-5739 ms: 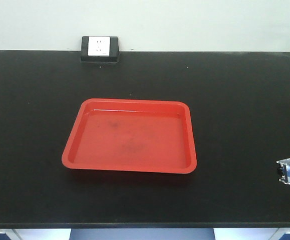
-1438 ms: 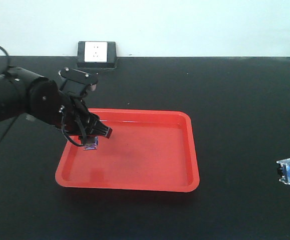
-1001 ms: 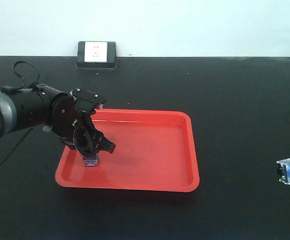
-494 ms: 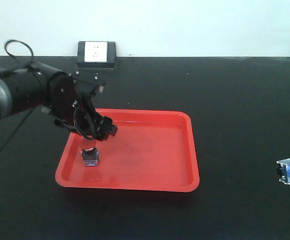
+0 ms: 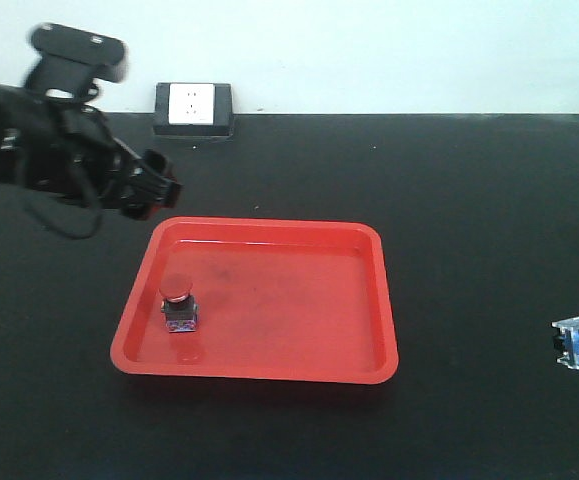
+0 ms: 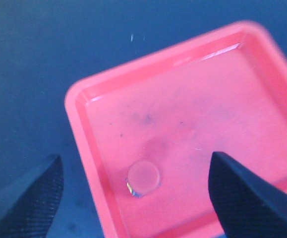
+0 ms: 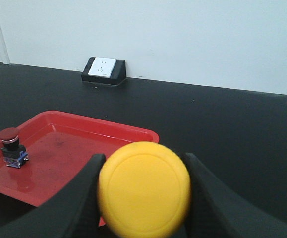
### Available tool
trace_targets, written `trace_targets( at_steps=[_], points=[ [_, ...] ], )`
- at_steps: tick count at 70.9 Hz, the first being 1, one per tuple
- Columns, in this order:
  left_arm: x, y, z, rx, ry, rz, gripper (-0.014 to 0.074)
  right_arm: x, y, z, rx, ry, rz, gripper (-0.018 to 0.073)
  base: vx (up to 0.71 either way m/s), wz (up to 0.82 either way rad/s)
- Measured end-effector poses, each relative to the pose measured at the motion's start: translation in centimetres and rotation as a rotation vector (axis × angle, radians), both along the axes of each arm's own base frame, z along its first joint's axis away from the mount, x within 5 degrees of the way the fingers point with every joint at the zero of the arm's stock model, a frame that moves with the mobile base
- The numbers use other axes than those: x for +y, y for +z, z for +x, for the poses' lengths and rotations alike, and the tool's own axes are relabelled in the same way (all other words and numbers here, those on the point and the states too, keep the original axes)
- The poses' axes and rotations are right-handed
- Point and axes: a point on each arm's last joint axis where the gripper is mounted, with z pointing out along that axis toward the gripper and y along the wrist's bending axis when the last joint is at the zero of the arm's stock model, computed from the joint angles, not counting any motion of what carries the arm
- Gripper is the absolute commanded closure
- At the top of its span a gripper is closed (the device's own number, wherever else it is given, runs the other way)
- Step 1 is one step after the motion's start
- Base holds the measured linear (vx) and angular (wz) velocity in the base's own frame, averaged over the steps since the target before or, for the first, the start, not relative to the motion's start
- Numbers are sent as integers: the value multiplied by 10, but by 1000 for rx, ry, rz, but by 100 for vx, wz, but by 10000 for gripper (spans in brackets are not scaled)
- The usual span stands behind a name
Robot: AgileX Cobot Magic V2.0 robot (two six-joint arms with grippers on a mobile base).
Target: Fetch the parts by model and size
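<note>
— Red switch (image 5: 179, 303)?
— Upright in tray (image 5: 269, 371), left side. Left gripper (image 6: 134, 157) raised clear of it, jaws wide, empty.
— Yellow switch (image 7: 143, 191)?
— Right gripper (image 7: 143, 158), jaws clamped on its cap – well right of tray.

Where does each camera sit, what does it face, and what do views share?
Front: near edge, faces across the black table at red tray and wall outlet; left gripper upper left.
Left wrist: above the tray, looking down; its open fingers flank the red-capped switch.
Right wrist: low, facing the wall; right gripper clamps the yellow-capped switch.
All three share tray and red-capped switch.
</note>
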Motion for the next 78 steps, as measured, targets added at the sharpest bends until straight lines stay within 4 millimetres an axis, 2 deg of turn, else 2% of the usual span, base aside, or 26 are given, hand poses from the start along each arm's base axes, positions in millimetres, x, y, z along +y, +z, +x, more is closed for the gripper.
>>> trace_targets(
  at_steps=[7,16,46,62,78],
  points=[
    [11,6,-26,-38,-1,-17,20,0,0,0,0,0,0,569,0,0],
    [27,4,-61,-83,-3,-37,20,0,0,0,0,0,0,569,0,0],
    [73,-33,-171,-284,-7,-185,20,0,0,0,0,0,0,569,0,0],
    [90,-56,-213,-382,-11,-260,20,0,0,0,0,0,0,569,0,0],
    [100,-60,-237,-497,-17,-319,20,0,2,0,-12,2,21,568,0,0]
  ],
)
